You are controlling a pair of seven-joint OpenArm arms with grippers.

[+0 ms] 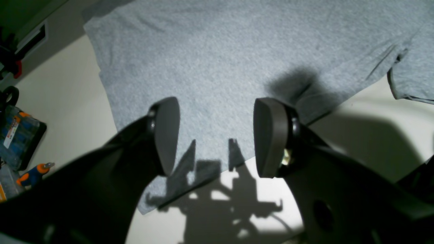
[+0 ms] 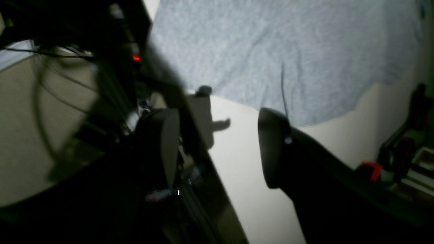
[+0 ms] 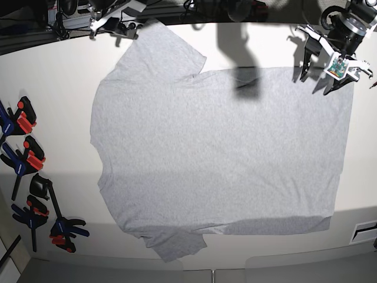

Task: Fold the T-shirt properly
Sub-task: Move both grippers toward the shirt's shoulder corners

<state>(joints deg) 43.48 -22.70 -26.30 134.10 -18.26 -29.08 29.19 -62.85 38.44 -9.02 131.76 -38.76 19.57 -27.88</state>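
T-shirt lies spread on the white table, filling the middle of the base view, plain grey side up. One sleeve points to the upper left of that frame, the other sticks out at the bottom, left of center. Hem side runs down the right part of the frame. Some creases near both sleeves, otherwise mostly flat.

Left gripper: upper right of the base view, over the shirt's corner there. Fingers wide apart, nothing between them. In the left wrist view the grey cloth and a strip of white table show through the gap; gripper's shadow falls across the cloth edge, lower middle.

Right gripper: jaws wide apart too, holding nothing. Right wrist view is blurred; shirt fills the upper middle and upper right, its edge running above the fingers, bare white tabletop below. In the base view this arm is at the upper left, by the sleeve, partly cut off by the frame top.

Other stuff: blue, black and red clamps in a group at the left to lower left of the base view. Left wrist view has a clear box at the left edge and a small blue-orange tool just below it.
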